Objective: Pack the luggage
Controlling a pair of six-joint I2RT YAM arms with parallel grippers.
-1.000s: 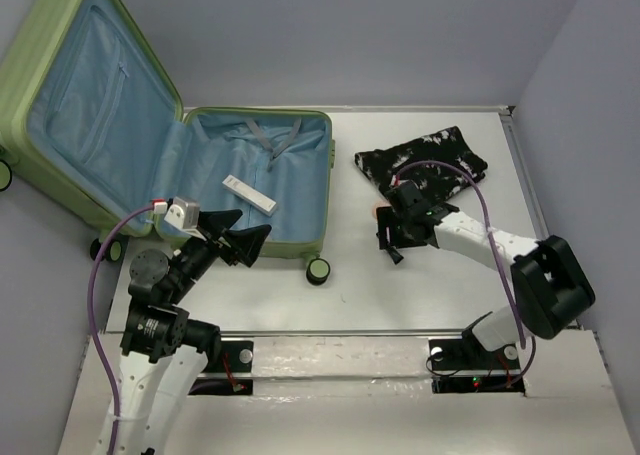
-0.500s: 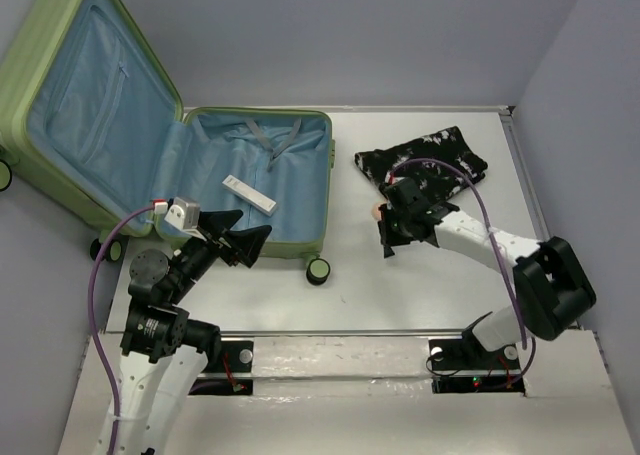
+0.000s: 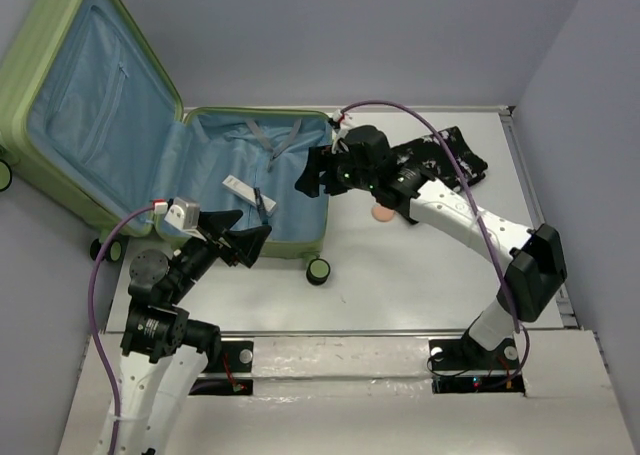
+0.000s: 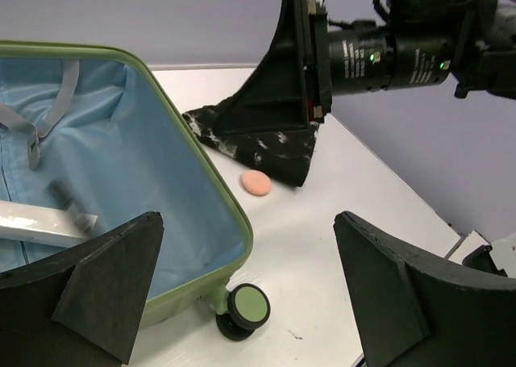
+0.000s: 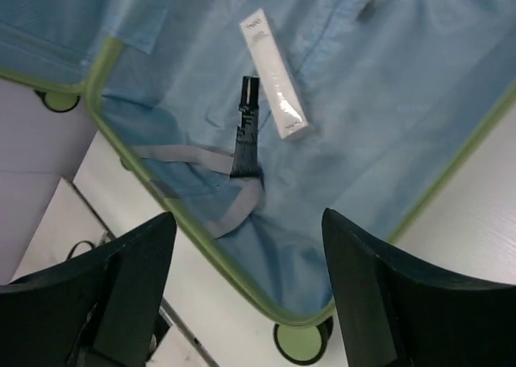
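Observation:
The luggage (image 3: 290,175) lies open on the table, its lid (image 3: 90,105) leaning up at the left, blue lining showing. Inside lies a white tube (image 3: 245,191), and a thin black stick-like item (image 3: 259,202) is falling through the air over the luggage; the right wrist view shows both, the tube (image 5: 274,72) and the black item (image 5: 246,129). My right gripper (image 3: 312,173) hovers open over the luggage's right side with nothing between its fingers. My left gripper (image 3: 238,237) stands open at the luggage's front edge, above a wheel (image 4: 248,308).
A black-and-white patterned cloth (image 3: 440,160) lies at the back right of the table. A small pink round object (image 3: 383,213) sits on the table just right of the luggage rim (image 4: 211,173). Walls close in the table's right side and back.
My right arm has swung left from the table beside the pink object to over the luggage. The black item is now falling through the air over the luggage. The left arm has not moved.

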